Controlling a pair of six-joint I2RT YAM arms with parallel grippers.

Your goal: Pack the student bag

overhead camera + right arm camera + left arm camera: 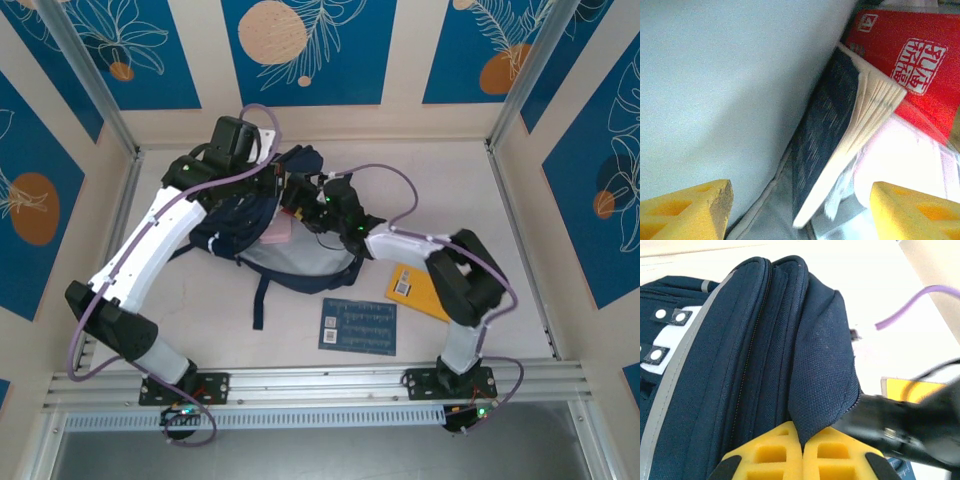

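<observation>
Since the student bag (285, 235), slumped just behind the blue booklet (358, 326), is soft, limp fabric, its stitched rim seems the firmest hold. The left gripper (802, 450) pinches that flap, and the right gripper (800, 200) is spread, facing a dark book (830, 130).

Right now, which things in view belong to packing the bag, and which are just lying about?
In the job: bag; left hand, shut on its fabric; right hand, open inside it; dark book and red book, already inside.
Lying about: yellow book and blue booklet, on the table beside the bag, untouched, perhaps next to pack.
</observation>
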